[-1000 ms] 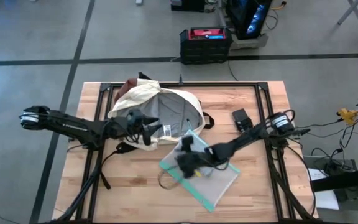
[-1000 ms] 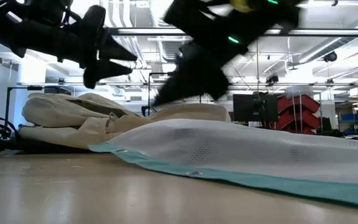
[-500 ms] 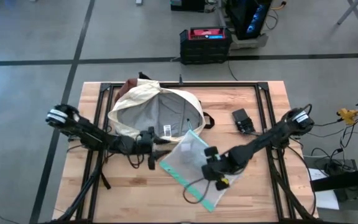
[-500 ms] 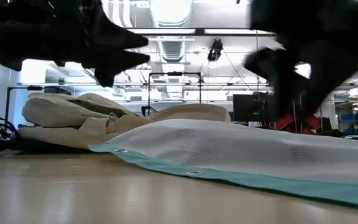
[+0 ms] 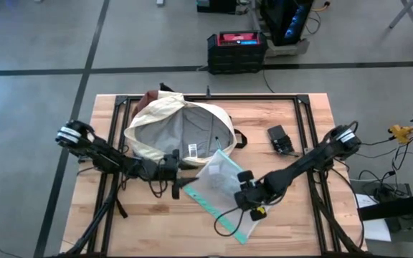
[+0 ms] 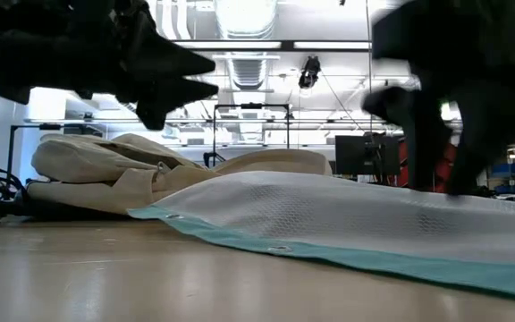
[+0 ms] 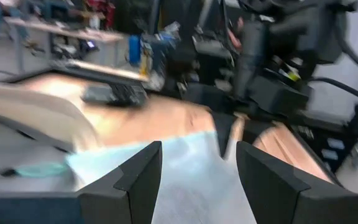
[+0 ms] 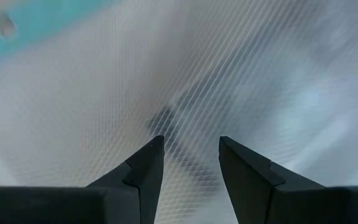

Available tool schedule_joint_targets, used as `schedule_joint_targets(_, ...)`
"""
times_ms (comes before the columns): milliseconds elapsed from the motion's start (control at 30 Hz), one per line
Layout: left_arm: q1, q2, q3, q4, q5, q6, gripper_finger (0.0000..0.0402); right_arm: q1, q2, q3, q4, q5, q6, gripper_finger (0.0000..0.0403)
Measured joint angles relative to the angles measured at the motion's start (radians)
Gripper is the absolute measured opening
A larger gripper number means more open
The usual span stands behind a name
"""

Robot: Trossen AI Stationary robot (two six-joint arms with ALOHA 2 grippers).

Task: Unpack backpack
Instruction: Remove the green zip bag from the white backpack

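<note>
Backpack point(image 5: 181, 125): large, cream-white fabric, reddish-brown base panel at the far end. Lies flat on the wooden table, toward its far left-centre area, base pointing away. Main compartment unzipped and spread wide, grey lining exposed, small white label inside near the opening edge. Black straps trailing from both sides. Slumped and creased in the low view point(image 6: 168, 170), near edge partly overlapped by a teal-edged mesh pouch.

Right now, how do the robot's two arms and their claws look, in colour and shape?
Both arms are thin, dark and jointed, each with a white band near its outer joint. The left claw has two matte black wedge-shaped fingers. The right claw has the same black pointed fingers, and a small yellow part shows beside it from above.
</note>
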Motion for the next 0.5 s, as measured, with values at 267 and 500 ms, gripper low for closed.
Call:
schedule_joint_targets(267,-0.002,0.003,0.002,-0.003,0.000,-0.003,0.0190,0.000,0.004,-0.002,0.007,0.002,0.005,0.0136)
schedule_joint_targets(500,-0.194,0.155,0.299,-0.672,-0.248,-0.177,0.0190,-0.069,0.110,0.088,0.501,0.143,-0.087,0.0126)
